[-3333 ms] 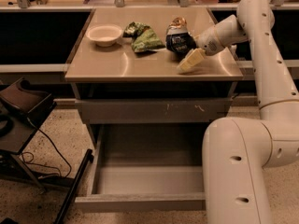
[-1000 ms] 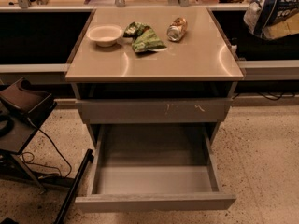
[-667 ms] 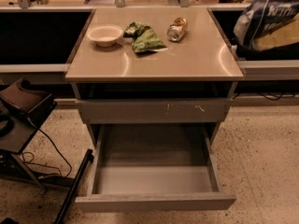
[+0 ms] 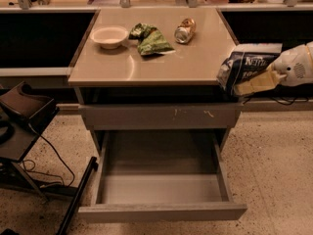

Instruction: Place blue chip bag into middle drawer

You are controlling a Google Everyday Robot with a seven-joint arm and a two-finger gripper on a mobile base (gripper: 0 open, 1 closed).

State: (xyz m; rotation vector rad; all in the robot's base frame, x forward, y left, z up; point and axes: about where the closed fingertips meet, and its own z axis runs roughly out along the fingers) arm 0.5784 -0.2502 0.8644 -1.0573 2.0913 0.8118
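Camera view showed the white robot gripper (image 4: 252, 82) at the right side, level with the table top. It was squeezed tight on the crumpled dark blue foil chip bag with white letters (image 4: 243, 61). One pale yellow finger (image 4: 264, 79) pressed along the lower front of the bag. The other finger was hidden behind the bag. The bag hung in the air by the right front corner of the tan square table (image 4: 195, 60). It was higher than the wide shallow grey metal drawer (image 4: 161, 189) and off to its right. That drawer was pulled all the way out, low down near the speckled floor (image 4: 274, 170).

On the table sat one pale round bowl (image 4: 109, 35), one green crinkled bag (image 4: 149, 39) and one gold can lying on its side (image 4: 185, 31). The green bag lay between the bowl and the can. One more grey drawer front with pale scratch marks (image 4: 161, 116) sat shut, just under the table top.

The robot's arm was cut off by the right edge. The white letters on the blue bag were partly covered. A dark stand (image 4: 24, 109) at the left was cut off too.
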